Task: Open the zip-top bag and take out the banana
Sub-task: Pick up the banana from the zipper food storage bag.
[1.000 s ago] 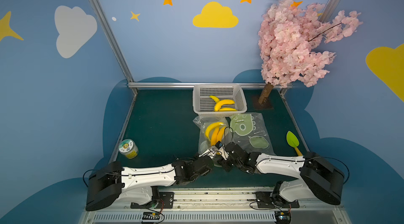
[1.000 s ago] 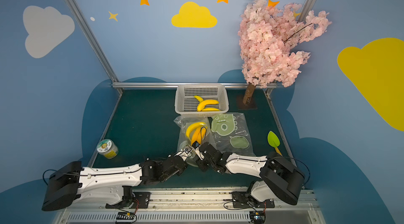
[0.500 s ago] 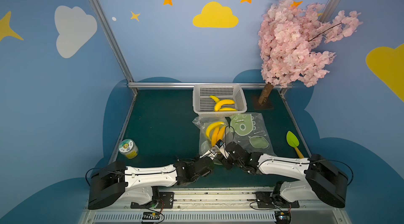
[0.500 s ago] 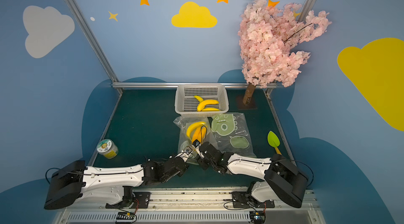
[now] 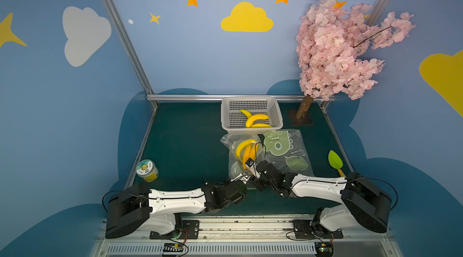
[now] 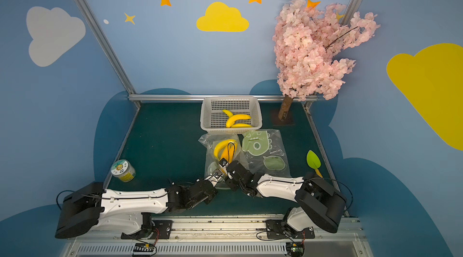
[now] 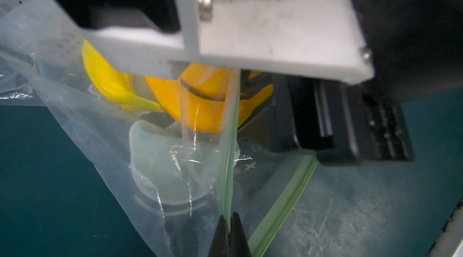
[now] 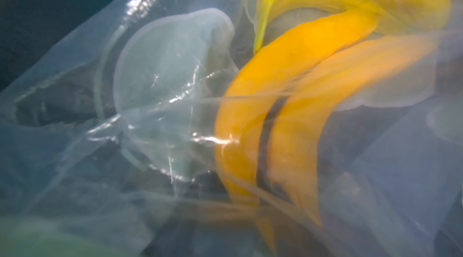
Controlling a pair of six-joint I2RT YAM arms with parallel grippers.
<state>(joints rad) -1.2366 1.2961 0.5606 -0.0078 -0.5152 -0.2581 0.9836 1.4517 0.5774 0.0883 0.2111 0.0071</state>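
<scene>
Several curved bananas [image 5: 244, 151]; crinkled clear bag [image 5: 232, 165]; left hand [image 5: 242, 175] pinching green zip strip [image 7: 226, 168]; right hand [image 5: 250, 164] unclear

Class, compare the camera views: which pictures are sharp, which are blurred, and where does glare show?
Right wrist view: soft throughout, bananas smeared behind the zip-top bag, white glints on its creases. Left wrist view: the green zip strip in the left gripper is fairly crisp, everything farther off softer. Both top views: sharp, evenly lit, basket mesh clear.
</scene>
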